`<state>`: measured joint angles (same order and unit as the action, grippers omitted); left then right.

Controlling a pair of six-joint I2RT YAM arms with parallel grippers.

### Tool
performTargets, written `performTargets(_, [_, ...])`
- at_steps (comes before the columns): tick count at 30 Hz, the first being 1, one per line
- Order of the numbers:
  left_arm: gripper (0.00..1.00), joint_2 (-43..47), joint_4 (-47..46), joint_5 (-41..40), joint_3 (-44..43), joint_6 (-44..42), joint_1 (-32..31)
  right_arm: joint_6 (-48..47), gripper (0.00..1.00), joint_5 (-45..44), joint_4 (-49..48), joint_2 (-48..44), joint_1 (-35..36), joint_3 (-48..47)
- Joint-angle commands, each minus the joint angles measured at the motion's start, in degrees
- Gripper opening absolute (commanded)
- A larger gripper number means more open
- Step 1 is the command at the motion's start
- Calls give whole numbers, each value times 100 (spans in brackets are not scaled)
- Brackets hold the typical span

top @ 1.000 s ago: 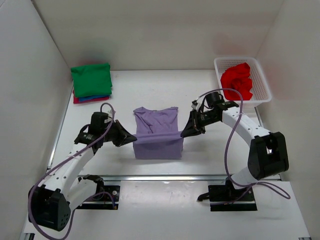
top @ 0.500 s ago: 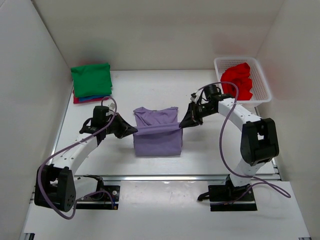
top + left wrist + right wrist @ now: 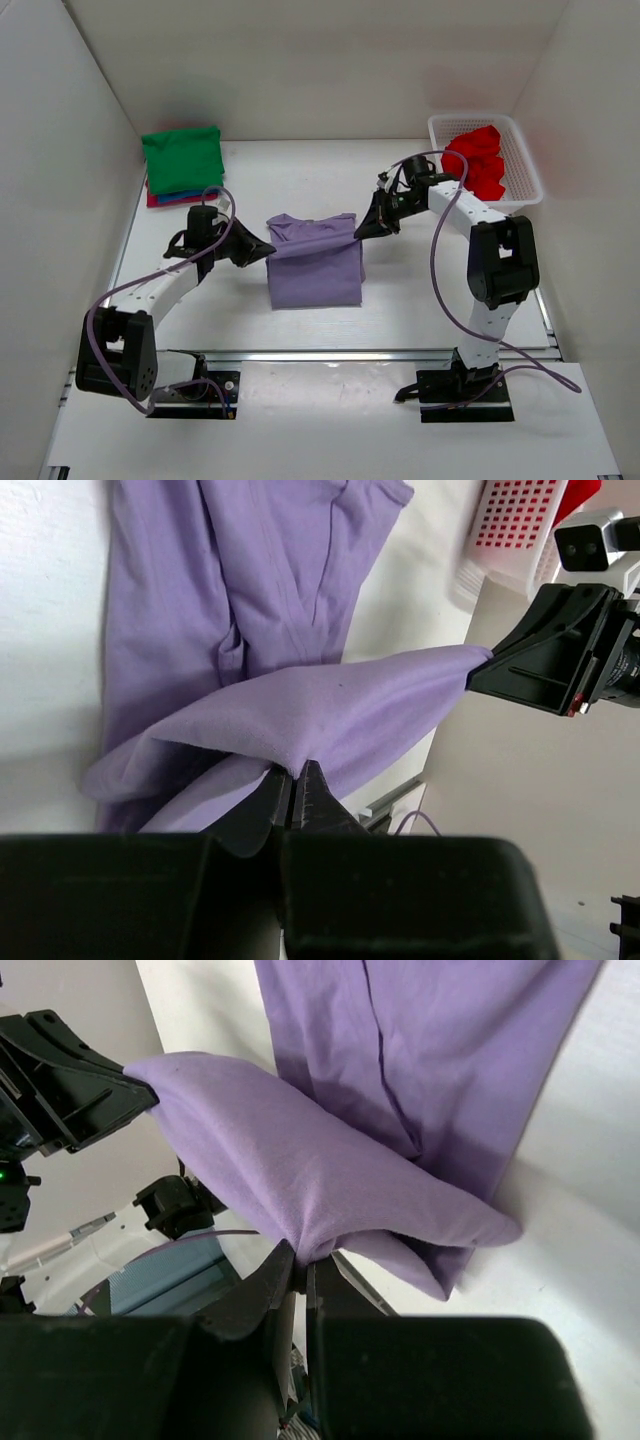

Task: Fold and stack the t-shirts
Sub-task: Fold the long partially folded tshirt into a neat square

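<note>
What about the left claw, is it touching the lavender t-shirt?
Touching. The left wrist view shows the left claw pinched shut on a raised fold of the lavender t-shirt, with the cloth running straight in between its tips.

Purple t-shirt point(image 3: 315, 265): soft matt cloth, wrinkled.
Green t-shirt point(image 3: 183, 158), red t-shirt point(image 3: 478, 160): same soft matt cloth.
Basket point(image 3: 522, 165): white hard plastic, full of little holes.
Worktop point(image 3: 430, 290): white, smooth, not shiny.
Left hand point(image 3: 297, 772), right hand point(image 3: 300, 1257): black hard plastic, matt.
Arm shells point(image 3: 160, 296): white smooth plastic, bit shiny.
</note>
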<state>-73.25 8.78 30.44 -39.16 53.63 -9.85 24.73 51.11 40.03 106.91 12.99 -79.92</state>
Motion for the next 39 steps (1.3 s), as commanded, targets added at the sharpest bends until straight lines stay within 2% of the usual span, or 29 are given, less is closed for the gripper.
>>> performTargets(1, [7, -171, -297, -117, -153, -54, 123, -144, 0, -93, -83, 189, -139, -401])
performTargets(8, [18, -804, -823, -116, -268, -2, 194, -127, 0, -23, -285, 629, -148, -718])
performTargets(13, [20, -1243, -1377, -152, -373, 156, 185, 49, 0, 135, -750, 945, -192, -850])
performTargets(17, [30, -1656, -1685, 24, -540, 271, 185, 172, 0, 303, -944, 1200, -227, -1096])
performTargets(20, [42, -1841, -2141, 7, -470, 534, 202, 365, 6, 522, -1453, 1279, -271, -1069])
performTargets(24, [46, -1921, -2914, -195, -339, 894, 307, 1198, 21, 917, -3051, 1148, -376, -500])
performTargets(26, [47, -1938, -3231, -301, -294, 1009, 282, 1638, 37, 953, -3912, 1086, -446, -165])
performTargets(29, [50, -1833, -3312, -748, -356, 1001, 299, 1860, 55, 831, -4477, 1104, -464, -111])
performTargets(30, [50, -1789, -3225, -802, -434, 896, 308, 1773, 57, 726, -4443, 1077, -508, -181])
performTargets(33, [50, -1806, -2525, -785, -916, 336, 308, 1247, 56, 392, -4013, 1060, -500, -418])
performTargets(36, [50, -1641, -1671, -1030, -1191, -429, 150, 457, 52, -231, -3092, 1042, -439, -717])
performTargets(39, [49, -1394, -1572, -1110, -1060, -774, -34, -212, 35, -496, -2476, 1068, -316, -955])
